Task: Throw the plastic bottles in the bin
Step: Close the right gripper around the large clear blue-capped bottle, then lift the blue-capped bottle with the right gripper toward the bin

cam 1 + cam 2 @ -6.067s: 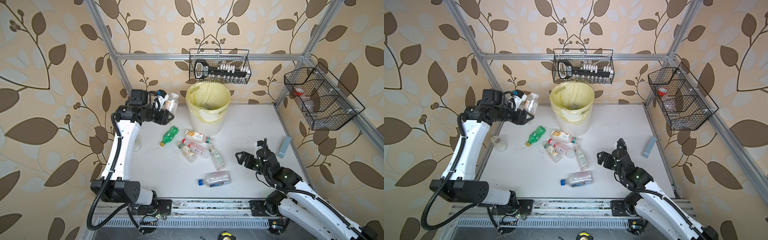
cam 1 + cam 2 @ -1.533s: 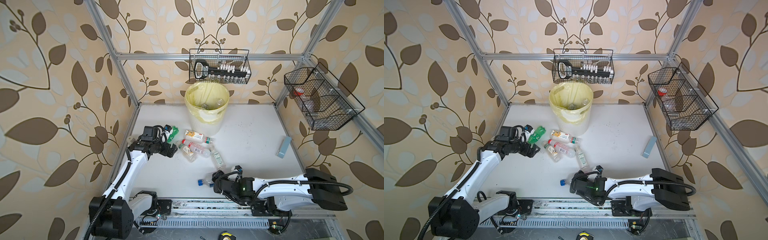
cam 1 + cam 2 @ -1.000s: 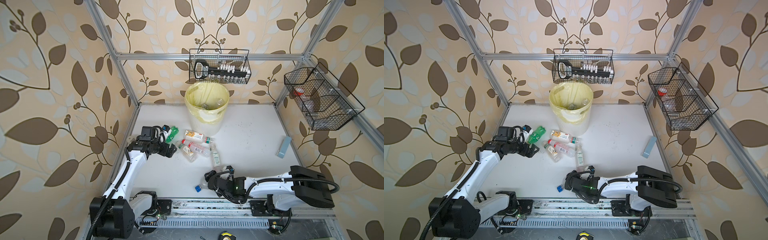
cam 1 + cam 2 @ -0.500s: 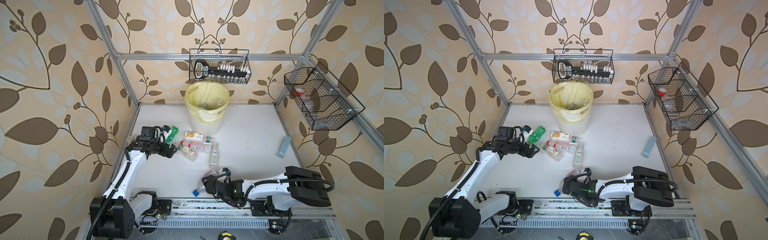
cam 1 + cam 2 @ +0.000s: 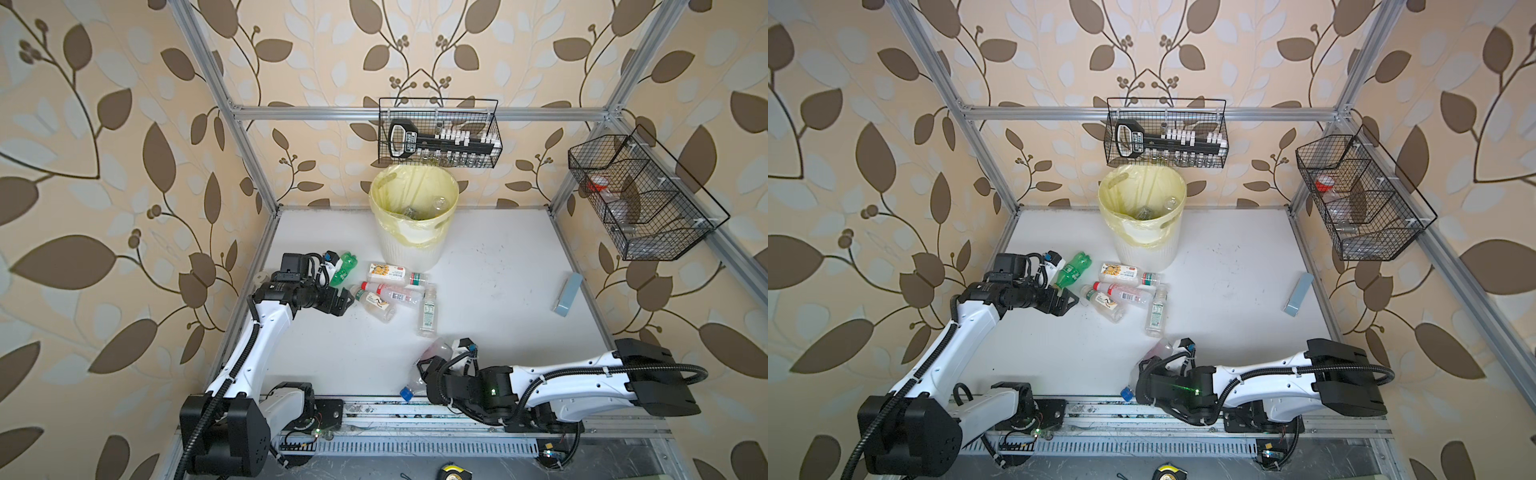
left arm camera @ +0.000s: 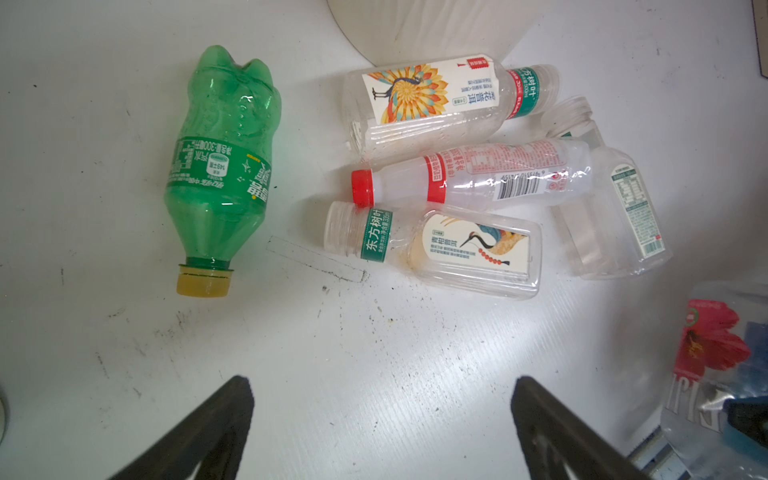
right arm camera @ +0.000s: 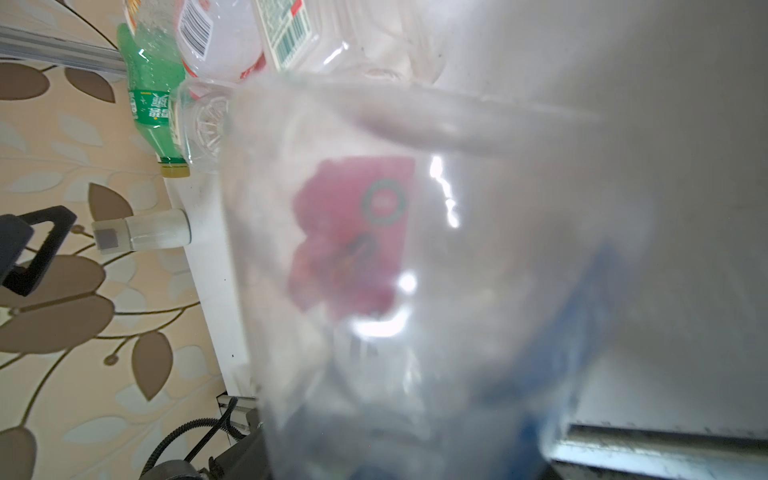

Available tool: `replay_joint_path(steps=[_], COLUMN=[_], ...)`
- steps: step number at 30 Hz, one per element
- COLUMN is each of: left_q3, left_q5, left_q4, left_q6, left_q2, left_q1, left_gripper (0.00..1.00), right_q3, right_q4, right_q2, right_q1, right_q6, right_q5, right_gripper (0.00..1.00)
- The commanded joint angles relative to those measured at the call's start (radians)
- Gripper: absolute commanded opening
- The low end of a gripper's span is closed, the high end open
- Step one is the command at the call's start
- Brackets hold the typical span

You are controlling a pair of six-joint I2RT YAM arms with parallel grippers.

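L pincer (image 5: 347, 301) is held wide open w/ nothing gripped, low over the table (image 5: 498, 266) and just beside the green bottle (image 6: 224, 166). That bottle is laid on its side, yellow cap toward the pincer.

Next to it, in front of the bin (image 5: 409, 253), four clear ones are bunched and touching:
- peacock-label bottle (image 6: 436, 104)
- red-cap bottle (image 6: 478, 178)
- crane-label bottle (image 6: 457, 249)
- flat bottle (image 6: 615, 208)

R pincer (image 5: 428, 374) is seen at the table's front edge, clamped on the blue-cap bottle (image 5: 434, 351), clear w/ a red flower label. It is tilted, cap toward the front rail. The R wrist view is filled by it, blurred.

The bin is stood at the back of the table, and two binned bottles (image 5: 438, 203) are seen inside.
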Motion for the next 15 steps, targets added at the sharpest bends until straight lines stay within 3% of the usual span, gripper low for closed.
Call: replay_joint_path(steps=[1,6,12,15], left_q3=[0.015,0.005,0.008,0.002], left_q5=[0.034,0.049,0.057,0.069], left_q4=[-0.013,-0.003,-0.009,0.000], left_q6=[0.015,0.017,0.019,0.021], left_q2=[-0.003,-0.019,-0.008,-0.008], left_q1=[0.014,0.037,0.049,0.051], left_gripper=[0.99,0.99,0.99,0.99], right_q3=[-0.031,-0.035,-0.004,-0.003], right_q4=[-0.044,-0.131,-0.378,-0.431], right_q2=[-0.036,-0.136,-0.329,-0.419], right_q1=[0.015,0.021,-0.011,-0.065], right_q6=[0.202,0.166,0.099,-0.009], right_q5=[0.034,0.074,0.182,0.176], right_gripper=[0.51,0.51,0.50,0.50])
